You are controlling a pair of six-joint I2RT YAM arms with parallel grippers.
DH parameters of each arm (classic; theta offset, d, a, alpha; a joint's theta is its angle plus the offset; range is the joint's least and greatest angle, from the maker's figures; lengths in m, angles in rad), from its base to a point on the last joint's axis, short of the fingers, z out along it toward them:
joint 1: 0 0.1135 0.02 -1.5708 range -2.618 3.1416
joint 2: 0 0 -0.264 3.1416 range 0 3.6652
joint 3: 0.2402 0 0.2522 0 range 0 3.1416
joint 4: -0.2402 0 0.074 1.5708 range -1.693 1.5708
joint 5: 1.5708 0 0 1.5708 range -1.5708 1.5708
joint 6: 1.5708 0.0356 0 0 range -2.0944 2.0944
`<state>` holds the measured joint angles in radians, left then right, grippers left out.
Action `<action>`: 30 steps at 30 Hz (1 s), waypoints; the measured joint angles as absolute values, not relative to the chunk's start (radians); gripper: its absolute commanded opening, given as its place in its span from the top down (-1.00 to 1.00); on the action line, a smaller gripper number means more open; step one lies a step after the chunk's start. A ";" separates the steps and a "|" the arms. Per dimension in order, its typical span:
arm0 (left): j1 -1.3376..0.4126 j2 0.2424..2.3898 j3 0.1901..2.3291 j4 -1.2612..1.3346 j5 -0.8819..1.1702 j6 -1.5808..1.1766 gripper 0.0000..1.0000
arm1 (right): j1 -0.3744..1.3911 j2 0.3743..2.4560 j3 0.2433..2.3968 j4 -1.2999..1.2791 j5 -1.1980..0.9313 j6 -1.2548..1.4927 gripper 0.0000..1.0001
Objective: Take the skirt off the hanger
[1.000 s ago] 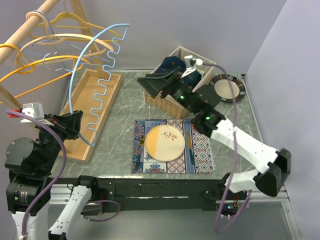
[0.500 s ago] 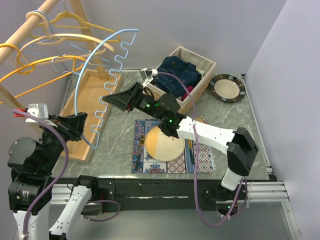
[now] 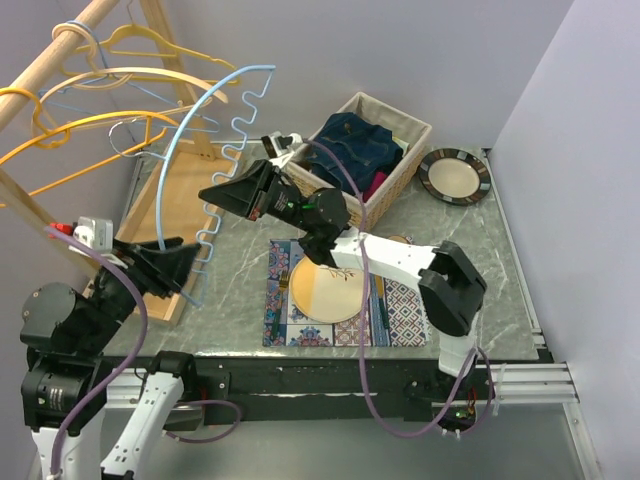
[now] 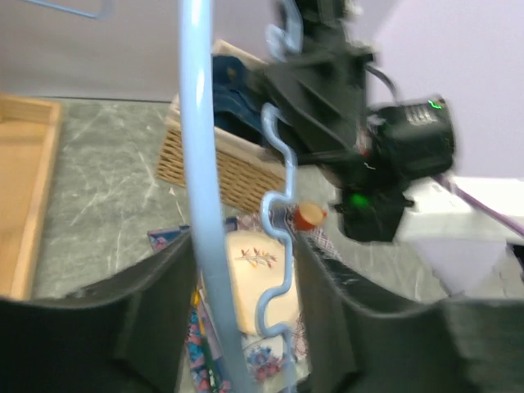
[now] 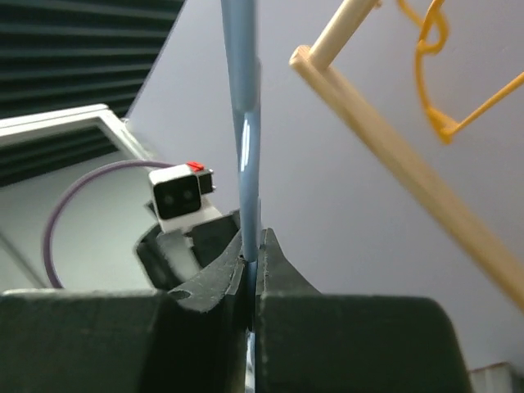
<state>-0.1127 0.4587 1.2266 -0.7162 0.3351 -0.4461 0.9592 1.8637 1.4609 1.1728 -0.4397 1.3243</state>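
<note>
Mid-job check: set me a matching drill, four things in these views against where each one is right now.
Things:
1. light blue wavy plastic hanger
2. dark blue denim garment
3. cream round plate with a leaf sprig
4. dark-rimmed round plate

Places:
A. on the patterned placemat
B. in the woven wicker basket
C. clamped in the right pincer
D. on the grey marbled table, right of the basket

Pairs: 1-C, 2-B, 3-A, 4-D

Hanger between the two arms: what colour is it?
The hanger is light blue; the left wrist view shows it largest.
</note>
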 measured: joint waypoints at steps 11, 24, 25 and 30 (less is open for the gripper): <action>-0.113 0.370 1.161 -0.652 0.524 -0.503 -0.23 | 0.920 2.000 1.595 1.248 -0.551 1.683 1.00; -0.113 0.254 0.959 -0.231 0.651 -0.788 0.05 | 0.907 2.000 1.595 1.275 -0.595 1.807 1.00; -0.113 0.254 0.953 -0.205 0.655 -0.807 0.07 | 0.907 1.999 1.595 1.277 -0.596 1.812 1.00; -0.113 0.252 0.906 -0.066 0.665 -0.882 0.21 | 0.912 1.994 1.595 1.295 -0.595 1.839 1.00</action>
